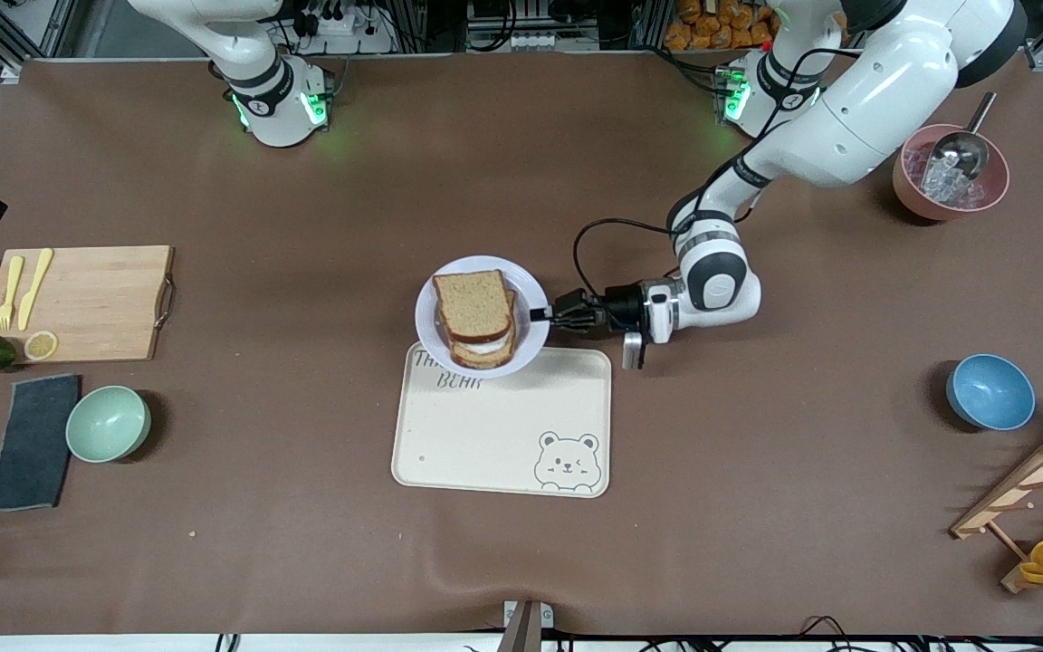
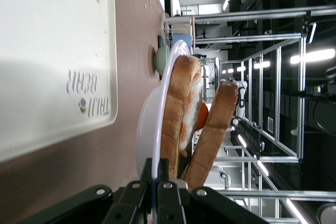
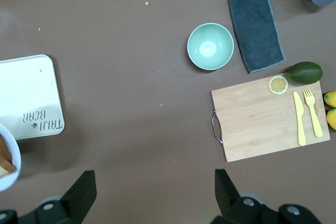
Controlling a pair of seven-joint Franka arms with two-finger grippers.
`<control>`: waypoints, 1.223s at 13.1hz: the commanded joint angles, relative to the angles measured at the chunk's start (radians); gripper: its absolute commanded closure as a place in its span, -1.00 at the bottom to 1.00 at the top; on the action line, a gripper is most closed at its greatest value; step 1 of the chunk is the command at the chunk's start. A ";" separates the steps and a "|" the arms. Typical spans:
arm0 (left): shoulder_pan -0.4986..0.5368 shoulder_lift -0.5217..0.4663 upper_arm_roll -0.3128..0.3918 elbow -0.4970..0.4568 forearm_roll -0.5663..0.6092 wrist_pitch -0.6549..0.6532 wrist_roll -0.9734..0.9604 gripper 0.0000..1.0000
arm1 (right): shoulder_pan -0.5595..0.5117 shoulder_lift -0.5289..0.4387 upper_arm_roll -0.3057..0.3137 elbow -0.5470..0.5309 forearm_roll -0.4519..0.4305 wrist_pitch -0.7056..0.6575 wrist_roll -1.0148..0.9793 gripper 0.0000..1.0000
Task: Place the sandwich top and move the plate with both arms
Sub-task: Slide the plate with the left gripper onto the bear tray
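The pale plate carries a stacked sandwich. The plain brown sandwich top lies on the egg slice, a little skewed and tilted. My left gripper is shut on the plate's rim at the left arm's end. In the left wrist view my fingers pinch the thin rim of the plate, and the sandwich top leans on the filling. The plate overlaps the corner of the cream tray and seems just above it. My right gripper is open, empty and high over the table. Its fingers show at the left edge of the front view.
A cutting board with yellow cutlery, lemons and an avocado, a green bowl and a grey cloth lie at the right arm's end. A blue bowl, a pink ice bowl and a wooden rack stand at the left arm's end.
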 commanded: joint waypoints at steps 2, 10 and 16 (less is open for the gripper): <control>-0.001 -0.011 0.064 0.129 0.212 -0.003 -0.263 1.00 | 0.006 -0.015 0.015 -0.017 -0.021 -0.028 -0.050 -1.00; -0.039 0.162 0.162 0.354 0.252 -0.003 -0.366 1.00 | -0.053 -0.009 0.115 -0.027 -0.021 -0.050 -0.073 -1.00; -0.085 0.199 0.259 0.371 0.251 -0.003 -0.349 1.00 | -0.058 -0.007 0.118 -0.028 -0.041 -0.051 -0.075 -1.00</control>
